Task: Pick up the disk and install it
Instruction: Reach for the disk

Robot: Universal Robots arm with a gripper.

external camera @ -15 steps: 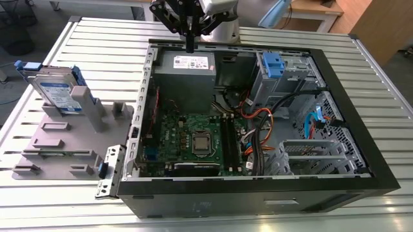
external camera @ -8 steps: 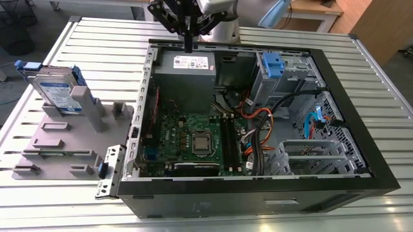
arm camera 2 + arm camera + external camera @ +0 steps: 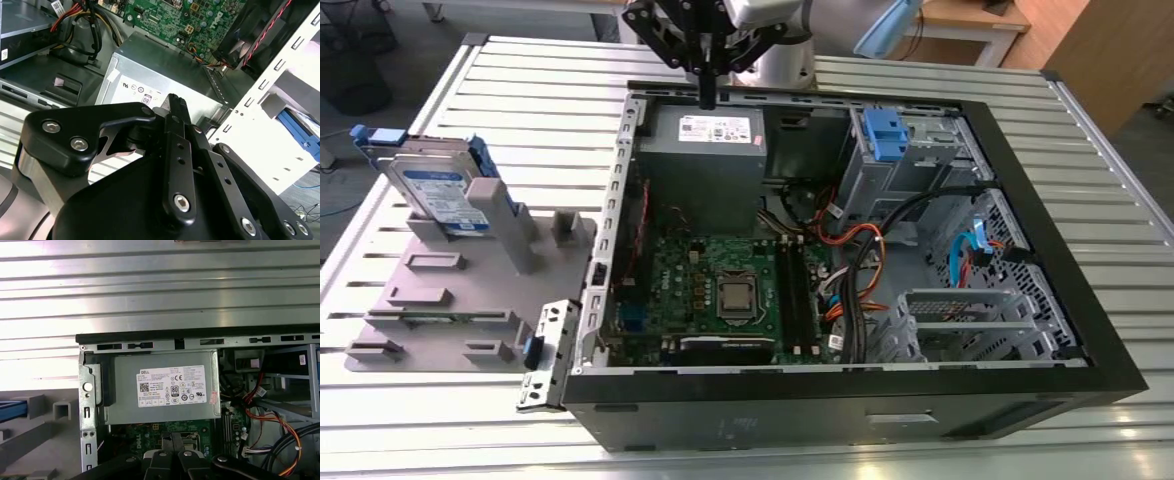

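White sticker (image 3: 172, 386) on top of the grey power-supply box (image 3: 125, 407): rows of black print, a square code at one end, a line of small round marks along one edge. I pick up the same sticker in the exterior view and the second wrist view.

Blue-and-white label (image 3: 454, 205) on the disk (image 3: 434, 165), standing in the grey holder (image 3: 454, 300); I can't make out its words.

Small white tag (image 3: 302, 359) on the metal bay (image 3: 295, 385) beside the supply, print too small for me.
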